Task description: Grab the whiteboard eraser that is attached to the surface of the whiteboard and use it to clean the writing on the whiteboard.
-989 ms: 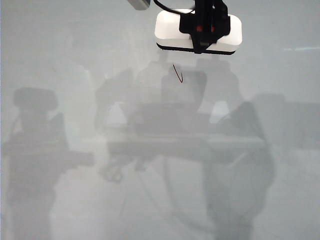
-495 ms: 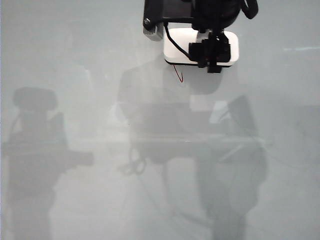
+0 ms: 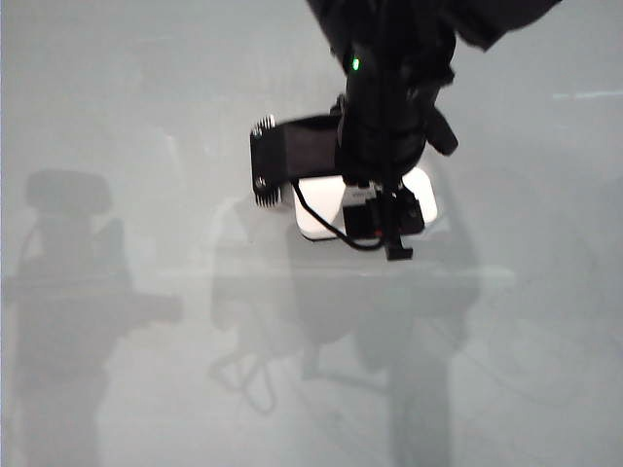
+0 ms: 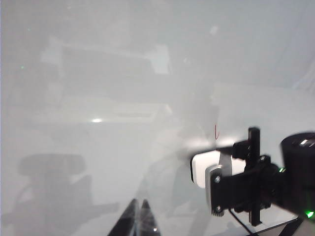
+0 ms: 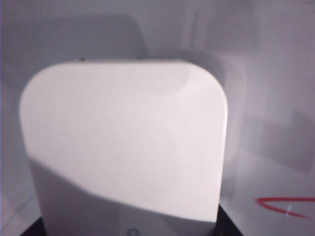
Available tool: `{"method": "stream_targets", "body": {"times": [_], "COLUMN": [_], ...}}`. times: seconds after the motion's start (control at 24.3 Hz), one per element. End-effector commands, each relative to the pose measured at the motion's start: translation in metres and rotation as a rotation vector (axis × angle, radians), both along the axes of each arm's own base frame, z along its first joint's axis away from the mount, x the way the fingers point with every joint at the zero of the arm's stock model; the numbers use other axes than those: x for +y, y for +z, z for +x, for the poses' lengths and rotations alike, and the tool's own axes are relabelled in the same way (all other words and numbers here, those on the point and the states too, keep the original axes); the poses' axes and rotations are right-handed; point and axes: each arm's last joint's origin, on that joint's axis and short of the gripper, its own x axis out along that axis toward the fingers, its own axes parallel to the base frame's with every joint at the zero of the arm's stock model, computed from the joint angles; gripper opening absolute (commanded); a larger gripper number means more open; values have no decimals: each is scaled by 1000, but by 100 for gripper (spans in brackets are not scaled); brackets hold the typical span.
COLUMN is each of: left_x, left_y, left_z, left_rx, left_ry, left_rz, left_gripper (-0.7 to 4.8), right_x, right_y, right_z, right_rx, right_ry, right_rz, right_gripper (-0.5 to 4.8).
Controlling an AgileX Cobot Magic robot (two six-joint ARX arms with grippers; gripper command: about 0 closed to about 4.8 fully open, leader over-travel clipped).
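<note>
The whiteboard eraser [image 3: 316, 212] sits directly under the right gripper [image 3: 384, 219], whose jaws are clamped across its white body, pressing it flat against the whiteboard [image 3: 117, 117] a little above the middle of the exterior view. From that camera the dark right arm and wrist cover most of the block; only its pale corners show on either side of the gripper, and no red marks are visible there. The left wrist view catches the same pair from the side: the eraser [image 4: 204, 168] peeks out as a white end held in the black frame of the right gripper [image 4: 236, 179], and a small remnant of the writing [image 4: 216, 131] lies on the board [image 4: 98, 73] just beside it, apart from the block. The right wrist view is filled by the eraser's rounded white top [image 5: 123, 142], with a red stroke [image 5: 285, 202] on the board close to one edge. The left gripper appears only at the bottom of the left wrist view.
</note>
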Motion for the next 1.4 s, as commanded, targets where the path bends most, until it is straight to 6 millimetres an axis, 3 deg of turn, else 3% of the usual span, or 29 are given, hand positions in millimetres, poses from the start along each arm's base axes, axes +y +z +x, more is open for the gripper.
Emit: {"method": "stream_targets", "body": {"times": [0.04, 0.08, 0.16, 0.25, 0.37, 0.54, 0.74, 0.87, 0.95, 1.03, 1.11, 1.24, 1.28, 1.32, 1.4], "left_x": [0, 0, 0, 0, 0, 0, 0, 0, 0, 3, 3, 3, 3, 3, 3], "left_y": [2, 2, 2, 2, 2, 3, 3, 3, 4, 4, 5, 5, 5, 5, 5], "left_z": [0, 0, 0, 0, 0, 0, 0, 0, 0, 1, 0, 0, 0, 0, 0], "left_rx": [-16, -16, -16, -17, -22, -25, -26, -31, -39, -58, -78, -79, -80, -80, -83], "left_ry": [-5, -5, -4, -1, -1, -2, 2, 10, 18, 106, 109, 111, 111, 111, 114], "left_rz": [4, 4, 4, 4, 4, 4, 4, 4, 5, 51, 72, 73, 73, 72, 79], "left_gripper": [-6, -6, -6, -6, -6, -6, -6, -6, -6, -6, -6, -6, -6, -6, -6], "right_x": [2, 3, 9, 19, 24, 24, 15, 15, 14, 11, -5, -43, -54, -77, -110], "right_y": [20, 26, 58, 98, 119, 88, 5, -8, 5, 31, 63, 121, 131, 152, 170], "right_z": [4, 6, 15, 20, 21, 18, 6, -9, -18, -32, -45, -74, -80, -92, -109], "right_rx": [-127, -147, -223, -294, -325, -139, 15, -13, -55, -110, -186, -295, -317, -353, -368], "right_ry": [-110, -135, -214, -219, -184, -100, -94, -117, -130, -127, -168, -179, -194, -210, -212], "right_rz": [-21, -32, -7, 66, 130, 191, 120, 88, 113, 191, 306, 661, 747, 923, 1173], "right_gripper": [180, 180, 180, 180, 180, 179, 179, 180, 180, 180, 180, 180, 180, 180, 180]}}
